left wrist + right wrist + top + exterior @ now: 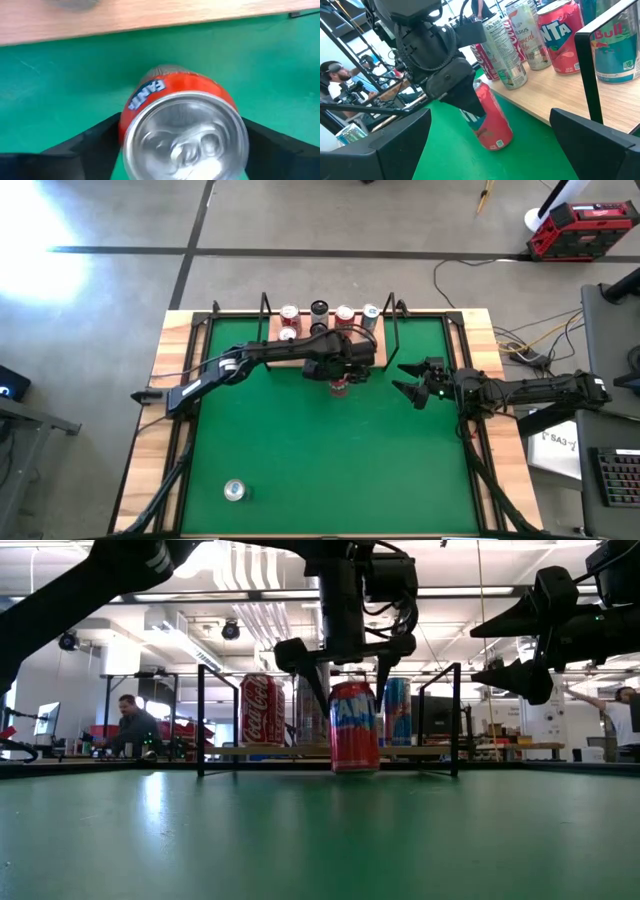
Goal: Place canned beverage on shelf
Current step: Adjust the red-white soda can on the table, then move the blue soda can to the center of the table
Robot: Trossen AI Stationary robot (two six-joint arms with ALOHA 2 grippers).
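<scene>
A red Fanta can (355, 730) stands upright on the green mat (320, 450), just in front of the shelf, a light wood board (260, 751) framed by black uprights at the table's far edge. Several other cans (344, 313) stand on the board. My left gripper (352, 690) comes down over the red can and is opening around it. My right gripper (410, 382) is open and empty, hovering to the right of the can. My left gripper has the red can's upper side wall (127, 117) between its two fingers (318, 690), one on each side just below the rim. The fingers come from above, pointing down. The can stays upright, and its base appears to rest on the mat.
A silver can (235, 491) lies on the mat near the front left corner. The shelf's black uprights (200, 720) stand on either side of the board. Free mat lies between the red can and the table's near edge.
</scene>
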